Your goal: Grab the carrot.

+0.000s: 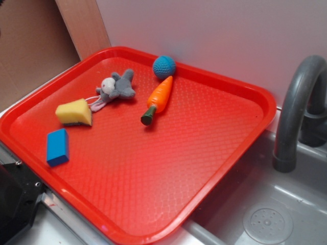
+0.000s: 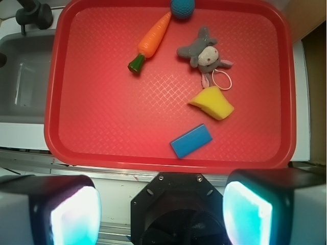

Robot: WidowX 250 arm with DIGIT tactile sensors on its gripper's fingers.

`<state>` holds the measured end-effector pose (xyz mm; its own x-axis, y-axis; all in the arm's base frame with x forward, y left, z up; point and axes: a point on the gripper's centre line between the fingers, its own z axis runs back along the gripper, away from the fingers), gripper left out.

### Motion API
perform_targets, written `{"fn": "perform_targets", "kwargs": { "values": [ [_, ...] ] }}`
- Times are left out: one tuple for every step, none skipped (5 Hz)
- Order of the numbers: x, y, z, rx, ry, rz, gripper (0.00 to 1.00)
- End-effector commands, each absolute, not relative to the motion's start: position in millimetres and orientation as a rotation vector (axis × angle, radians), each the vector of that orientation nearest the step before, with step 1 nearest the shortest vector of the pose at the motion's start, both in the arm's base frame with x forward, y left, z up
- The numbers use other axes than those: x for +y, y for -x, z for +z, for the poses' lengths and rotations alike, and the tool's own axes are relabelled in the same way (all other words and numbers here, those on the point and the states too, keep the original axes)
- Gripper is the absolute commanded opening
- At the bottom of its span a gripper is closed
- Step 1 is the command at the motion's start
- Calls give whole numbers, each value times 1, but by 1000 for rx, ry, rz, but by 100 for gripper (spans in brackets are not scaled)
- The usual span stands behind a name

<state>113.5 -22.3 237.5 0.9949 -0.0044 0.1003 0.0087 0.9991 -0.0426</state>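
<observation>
Though claw (image 2: 161,212) tips cropped, carrot (image 1: 159,98) unobstructed.

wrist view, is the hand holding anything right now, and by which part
Nothing is held. The hand is open over the near edge of the tray, and the carrot lies untouched beside the blue ball.

Exterior looks obliquely, wrist straight down; both share the tray (image 1: 214,178) (image 2: 51,102).
</observation>
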Motion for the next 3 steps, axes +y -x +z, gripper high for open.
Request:
{"fn": "perform_targets", "kwargs": {
  "values": [
    [-23,-123,235,-85,52,62,100],
    [-34,-143,222,-38,36,181,100],
    [-41,-189,206,-49,53,242,100]
  ]
}}
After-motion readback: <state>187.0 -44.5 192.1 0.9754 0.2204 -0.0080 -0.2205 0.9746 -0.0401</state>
